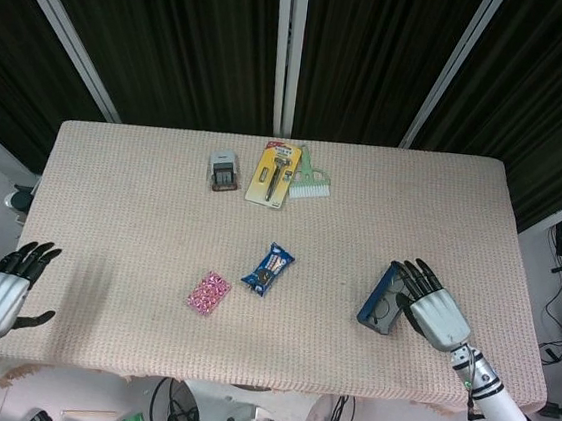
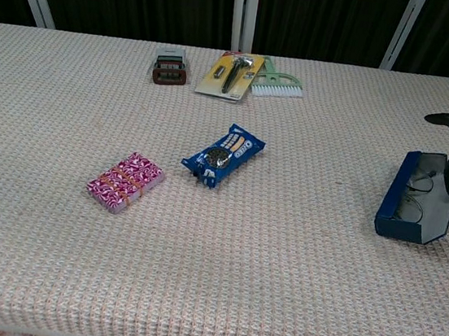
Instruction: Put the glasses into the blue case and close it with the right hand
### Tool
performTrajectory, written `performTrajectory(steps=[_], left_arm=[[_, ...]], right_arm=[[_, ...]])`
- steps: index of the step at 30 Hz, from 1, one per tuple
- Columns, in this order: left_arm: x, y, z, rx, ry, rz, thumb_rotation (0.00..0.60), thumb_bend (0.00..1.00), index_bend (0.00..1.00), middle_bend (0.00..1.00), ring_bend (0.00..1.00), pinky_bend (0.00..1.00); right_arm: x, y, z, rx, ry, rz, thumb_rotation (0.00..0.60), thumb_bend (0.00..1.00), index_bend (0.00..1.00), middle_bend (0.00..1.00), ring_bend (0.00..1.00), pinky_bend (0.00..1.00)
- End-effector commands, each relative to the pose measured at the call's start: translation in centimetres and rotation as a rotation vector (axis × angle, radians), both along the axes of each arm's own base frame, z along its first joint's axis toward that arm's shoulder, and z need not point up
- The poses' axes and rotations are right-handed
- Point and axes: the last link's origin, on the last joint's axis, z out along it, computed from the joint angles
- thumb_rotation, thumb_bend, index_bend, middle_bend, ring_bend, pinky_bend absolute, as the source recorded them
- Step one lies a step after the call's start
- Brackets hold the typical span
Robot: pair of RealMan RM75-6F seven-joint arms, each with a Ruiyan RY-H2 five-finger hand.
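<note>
Beige woven surface [image 1: 143,186] against dark curtains. Blue case [image 2: 414,198] near right edge, half-open, glasses [image 2: 411,199] inside. Right robot hand [image 1: 430,307] spread beside it; left robot hand [image 1: 7,282] spread, off-surface.

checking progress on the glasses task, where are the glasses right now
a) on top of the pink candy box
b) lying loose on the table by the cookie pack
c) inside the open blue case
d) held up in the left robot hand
c: the glasses sit inside the blue case, which stands tilted and not closed by the right robot hand.
</note>
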Motion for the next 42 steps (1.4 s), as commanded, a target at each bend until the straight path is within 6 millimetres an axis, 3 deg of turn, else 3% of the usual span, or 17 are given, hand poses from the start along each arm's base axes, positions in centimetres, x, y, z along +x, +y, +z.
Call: performTrajectory(steps=[1,12,14,16,19,20,21,25,34,39,42], left_arm=[[0.1,0.0,0.2,0.004,0.002,-0.001,0.6,0.0,0.11,0.08,0.07,0.19],[-0.4,0.0,0.6,0.012,0.004,0.017,0.6,0.0,0.11,0.08,0.07,0.19],[-0.5,0.0,0.7,0.014,0.003,0.016,0.6,0.0,0.11,0.08,0.07,0.19],[-0.5,0.0,0.8,0.015,0.003,0.016,0.6,0.0,0.11,0.08,0.07,0.19],[-0.6,-0.1,0.9,0.016,0.004,0.019,0.6,0.0,0.11,0.08,0.07,0.19],[-0.6,-0.1,0.9,0.016,0.004,0.019,0.6,0.0,0.11,0.08,0.07,0.19],[-0.6,-0.1,0.9,0.016,0.003,0.02,0.6,0.0,0.11,0.08,0.07,0.19],[-0.6,-0.1,0.8,0.014,0.002,0.019,0.6,0.0,0.11,0.09,0.07,0.19],[-0.4,-0.1,0.8,0.016,0.004,0.016,0.6,0.0,0.11,0.08,0.07,0.19],[-0.4,-0.1,1.0,0.027,0.006,0.014,0.6,0.0,0.11,0.08,0.07,0.19],[-0.2,-0.1,1.1,0.032,0.005,0.009,0.6,0.0,0.11,0.09,0.07,0.19]], right_arm=[[0.4,-0.3,-0.9,0.012,0.016,0.015,0.6,0.43,0.9,0.0,0.0,0.0],[1.3,-1.0,-3.1,0.019,0.033,0.074,0.6,0.42,0.88,0.01,0.0,0.0],[1.4,-1.1,-3.2,0.011,0.031,0.086,0.6,0.42,0.81,0.01,0.0,0.0],[1.4,-1.1,-3.3,0.007,0.03,0.097,0.6,0.39,0.6,0.0,0.0,0.0],[1.3,-1.2,-3.3,0.0,0.03,0.103,0.6,0.32,0.13,0.0,0.0,0.0],[1.3,-1.2,-3.3,-0.001,0.029,0.101,0.6,0.29,0.04,0.0,0.0,0.0],[1.3,-1.3,-3.4,-0.002,0.026,0.098,0.6,0.28,0.01,0.0,0.0,0.0],[1.5,-1.5,-3.5,-0.004,0.013,0.09,0.6,0.21,0.0,0.0,0.0,0.0],[2.4,-1.7,-2.7,-0.037,-0.034,0.117,0.6,0.19,0.0,0.0,0.0,0.0],[1.9,-1.6,1.1,-0.135,-0.105,0.112,0.6,0.18,0.0,0.0,0.0,0.0],[1.0,-0.7,4.4,-0.215,-0.151,0.057,0.6,0.18,0.0,0.0,0.0,0.0]])
